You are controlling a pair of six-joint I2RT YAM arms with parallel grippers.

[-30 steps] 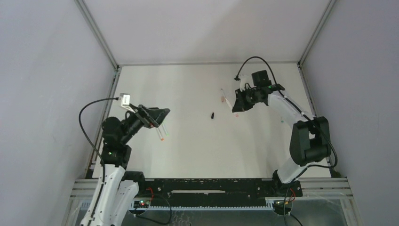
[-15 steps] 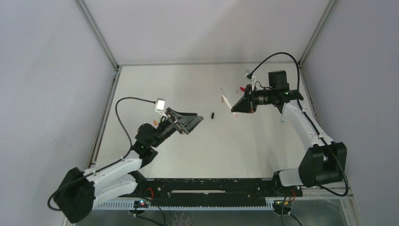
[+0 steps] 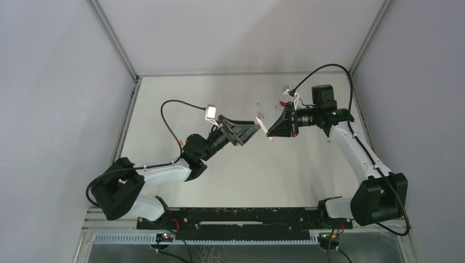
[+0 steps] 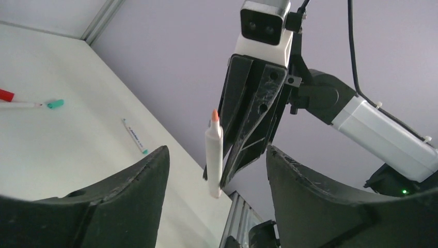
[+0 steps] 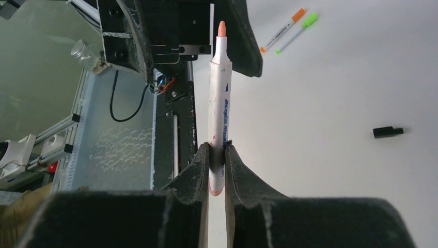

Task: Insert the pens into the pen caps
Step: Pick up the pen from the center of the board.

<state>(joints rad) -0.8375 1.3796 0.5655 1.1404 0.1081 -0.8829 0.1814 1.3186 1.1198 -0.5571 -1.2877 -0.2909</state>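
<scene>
My right gripper (image 5: 217, 147) is shut on the rear end of a white pen (image 5: 218, 103) with a bare orange tip, held above the table (image 3: 230, 170). The tip points past my left gripper (image 4: 217, 151), which is open and empty, its jaws wide apart. The pen also shows in the left wrist view (image 4: 213, 155), ahead of those jaws and apart from them. In the top view the left gripper (image 3: 253, 129) and right gripper (image 3: 272, 129) face each other closely at mid-table. A black cap (image 5: 387, 132) lies on the table.
An orange-ended pen (image 5: 281, 32) and a green-ended pen (image 5: 298, 30) lie side by side on the table. A teal-ended pen (image 4: 32, 105), a red end (image 4: 5, 95) and another thin pen (image 4: 134, 137) lie near the right side wall.
My left arm has swung from the table's left side to the middle, facing the right gripper. My right gripper has risen with the pen and turned towards the left gripper.
</scene>
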